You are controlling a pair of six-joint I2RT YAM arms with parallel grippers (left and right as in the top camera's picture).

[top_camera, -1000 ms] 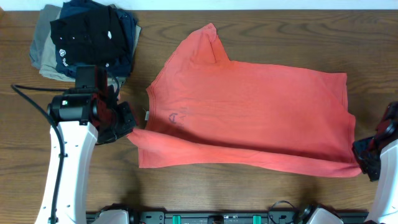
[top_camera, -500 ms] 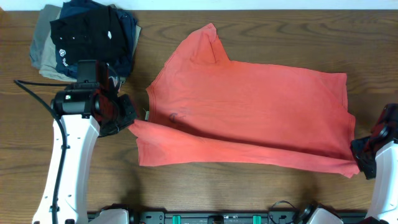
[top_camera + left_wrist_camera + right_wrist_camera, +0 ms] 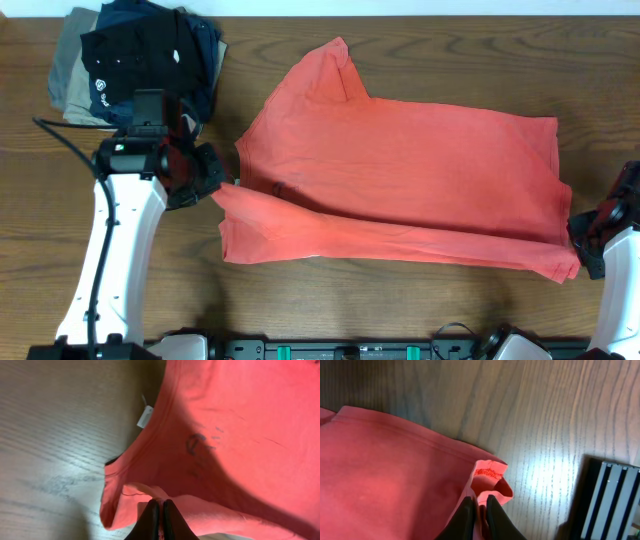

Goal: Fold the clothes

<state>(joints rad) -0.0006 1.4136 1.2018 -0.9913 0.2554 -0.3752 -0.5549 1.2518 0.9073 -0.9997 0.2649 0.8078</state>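
Note:
The coral-red T-shirt [image 3: 400,170] lies spread across the middle of the wooden table, back side up, its near edge folded over as a long band. My left gripper [image 3: 212,188] is shut on the shirt's left corner by the neck; in the left wrist view the jaws [image 3: 161,506] pinch the cloth [image 3: 235,420] below the collar and a white tag [image 3: 145,416]. My right gripper [image 3: 578,245] is shut on the shirt's right hem corner; in the right wrist view the jaws [image 3: 480,505] clamp the folded hem [image 3: 395,465]. A small dark print is visible.
A pile of folded black, navy and khaki garments [image 3: 135,55] sits at the table's back left, just behind my left arm. A dark rail [image 3: 350,350] runs along the front edge. A black slotted fixture [image 3: 610,500] shows at the right in the right wrist view.
Both grippers have carried the shirt's near edge away from the front, toward the back of the table, so the folded band lies further over the shirt.

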